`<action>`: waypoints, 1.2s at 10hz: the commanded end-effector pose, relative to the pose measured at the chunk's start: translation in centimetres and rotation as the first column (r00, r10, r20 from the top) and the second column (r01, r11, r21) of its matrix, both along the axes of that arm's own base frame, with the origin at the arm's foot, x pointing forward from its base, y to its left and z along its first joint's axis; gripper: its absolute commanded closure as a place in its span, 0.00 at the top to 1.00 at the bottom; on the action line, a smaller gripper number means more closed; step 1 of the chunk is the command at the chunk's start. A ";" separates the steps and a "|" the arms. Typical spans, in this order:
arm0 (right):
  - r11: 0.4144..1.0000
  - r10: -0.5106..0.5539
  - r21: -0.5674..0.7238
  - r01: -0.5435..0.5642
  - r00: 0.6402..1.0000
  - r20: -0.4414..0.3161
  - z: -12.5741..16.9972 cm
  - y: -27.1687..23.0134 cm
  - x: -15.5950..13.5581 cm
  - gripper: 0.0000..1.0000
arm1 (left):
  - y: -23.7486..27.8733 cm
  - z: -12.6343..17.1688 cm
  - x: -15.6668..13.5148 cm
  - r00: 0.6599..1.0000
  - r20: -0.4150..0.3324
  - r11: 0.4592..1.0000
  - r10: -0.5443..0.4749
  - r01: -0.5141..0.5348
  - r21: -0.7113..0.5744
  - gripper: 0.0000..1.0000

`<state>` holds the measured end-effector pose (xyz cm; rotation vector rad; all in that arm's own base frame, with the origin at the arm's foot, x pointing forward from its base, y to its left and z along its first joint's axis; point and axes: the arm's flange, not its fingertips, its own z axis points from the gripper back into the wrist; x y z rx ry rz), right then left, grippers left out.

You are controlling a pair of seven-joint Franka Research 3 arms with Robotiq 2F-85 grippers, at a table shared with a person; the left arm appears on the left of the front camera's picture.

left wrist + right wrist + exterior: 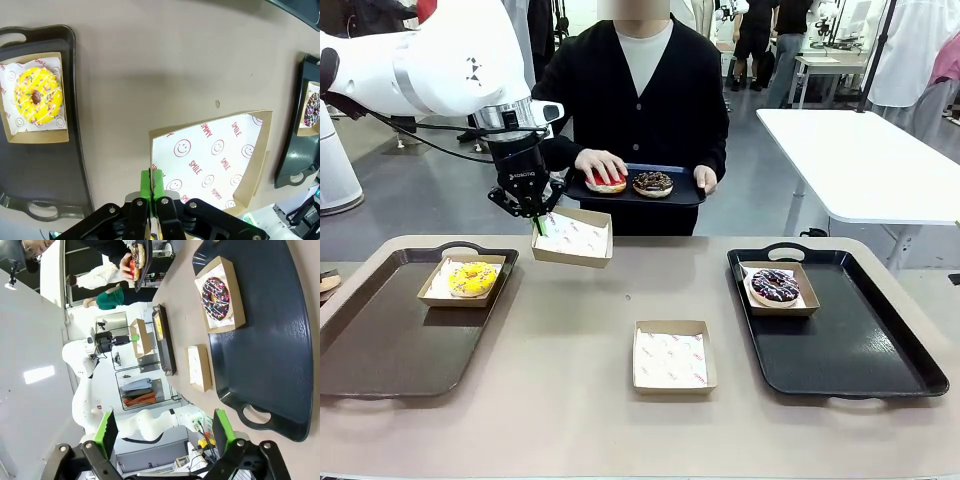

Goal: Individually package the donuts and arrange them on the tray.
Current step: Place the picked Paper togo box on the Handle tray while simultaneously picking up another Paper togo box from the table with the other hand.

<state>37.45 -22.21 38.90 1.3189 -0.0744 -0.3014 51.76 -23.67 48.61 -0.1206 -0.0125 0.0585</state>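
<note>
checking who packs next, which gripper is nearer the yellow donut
Left. The left gripper, shut on an empty box, hangs beside the left tray holding the yellow donut; the right gripper is open by the right tray.

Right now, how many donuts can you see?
4: yellow-iced ring donut boxed on the left tray, purple sprinkled donut boxed on the right tray, red-iced donut and chocolate sprinkled donut on the person's tray.

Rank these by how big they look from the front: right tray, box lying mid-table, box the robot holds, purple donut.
1. right tray
2. mid-table box and held box: they look alike, and the held one is tilted, so unranked
3. purple donut
</note>
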 end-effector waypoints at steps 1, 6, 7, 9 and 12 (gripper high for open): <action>1.000 0.002 -0.004 -0.002 1.000 -0.005 0.1 0.0 -0.1 1.00 | 0.3 0.1 -0.4 1.000 0.004 1.000 0.001 -0.001 -0.002 0.00; 1.000 0.002 -0.004 -0.002 1.000 -0.005 0.1 0.0 -0.1 1.00 | 0.3 0.1 -0.4 1.000 0.004 1.000 0.001 -0.001 -0.002 0.00; 1.000 0.002 -0.004 -0.002 1.000 -0.005 0.1 0.0 -0.1 1.00 | 0.3 0.1 -0.4 1.000 0.004 1.000 0.001 -0.001 -0.002 0.00; 1.000 0.002 -0.004 -0.002 1.000 -0.005 0.1 0.0 -0.1 1.00 | 0.3 0.1 -0.4 1.000 0.004 1.000 0.001 -0.001 -0.002 0.00; 1.000 0.002 -0.004 -0.002 1.000 -0.005 0.1 0.0 -0.1 1.00 | 0.3 0.1 -0.4 1.000 0.004 1.000 0.001 -0.001 -0.002 0.00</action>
